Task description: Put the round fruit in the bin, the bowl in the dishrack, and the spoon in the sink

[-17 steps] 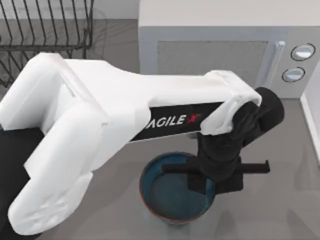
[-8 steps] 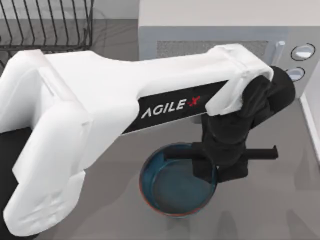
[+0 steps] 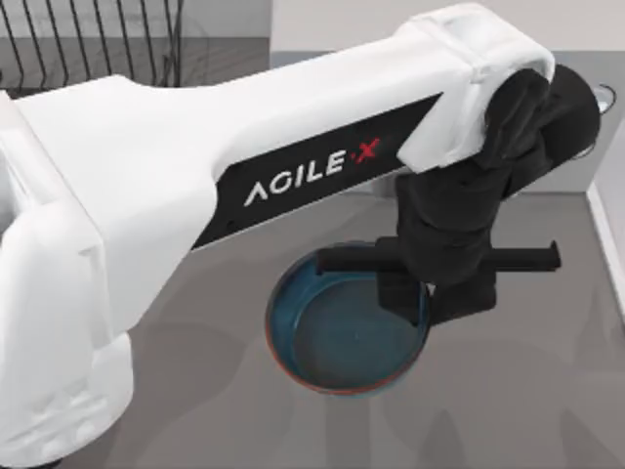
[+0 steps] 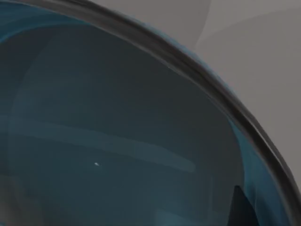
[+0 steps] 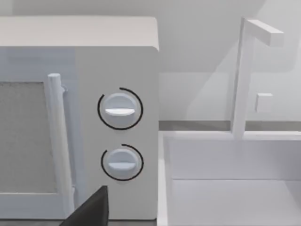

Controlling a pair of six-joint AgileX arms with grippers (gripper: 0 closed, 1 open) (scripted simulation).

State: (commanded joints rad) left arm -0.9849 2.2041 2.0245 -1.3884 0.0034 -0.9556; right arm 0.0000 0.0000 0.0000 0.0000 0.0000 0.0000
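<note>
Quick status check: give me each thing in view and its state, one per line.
Bowl: upright, empty, held at its rim by the left pincer.
Left pincer: shut on the bowl's right rim.
Dishrack: at the table's back left, nothing seen in it.
Microwave: door closed.
Sink: basin looks empty.

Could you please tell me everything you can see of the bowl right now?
The bowl is wide and round, glazed blue-teal inside with a thin reddish-brown rim, and looks ceramic. It is held upright and holds nothing, above the middle of the grey table in front of the microwave. The left gripper is at its rim on the top view's right side. The left wrist view shows its glossy inside and dark rim close up.
</note>
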